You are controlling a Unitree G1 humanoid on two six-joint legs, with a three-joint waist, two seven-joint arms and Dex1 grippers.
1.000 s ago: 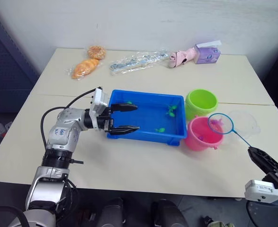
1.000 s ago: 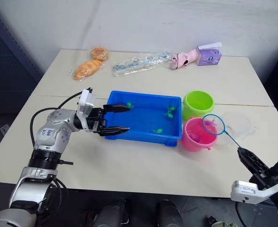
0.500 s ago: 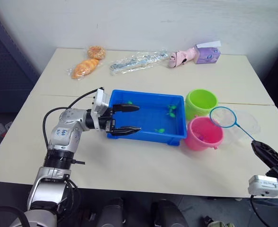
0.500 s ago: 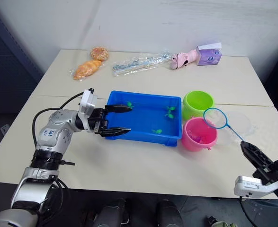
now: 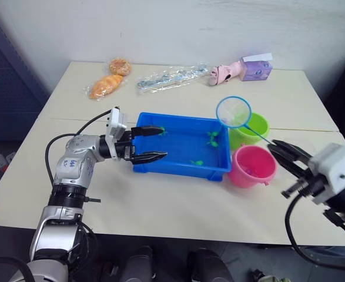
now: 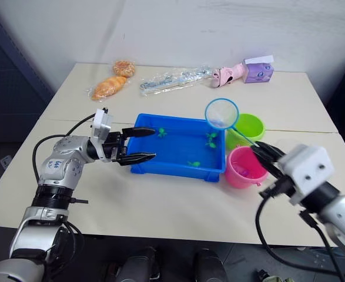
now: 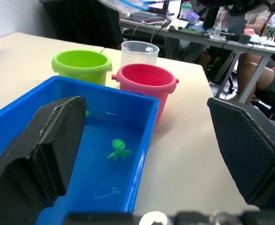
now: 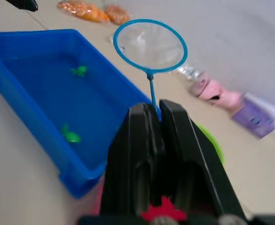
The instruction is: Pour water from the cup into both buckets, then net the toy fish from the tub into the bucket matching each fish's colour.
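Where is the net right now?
The net is held up by the right tool, its hoop above the blue tub's far right corner, beside the green bucket.

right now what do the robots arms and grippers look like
The left arm is silvery grey metal in jointed segments, with small blue markings on the forearm, a black cable looping over it and a white wrist block. The left gripper has two black, tapering fingers. The right arm ends in a white boxy wrist block with black cables; the right gripper also has black fingers.
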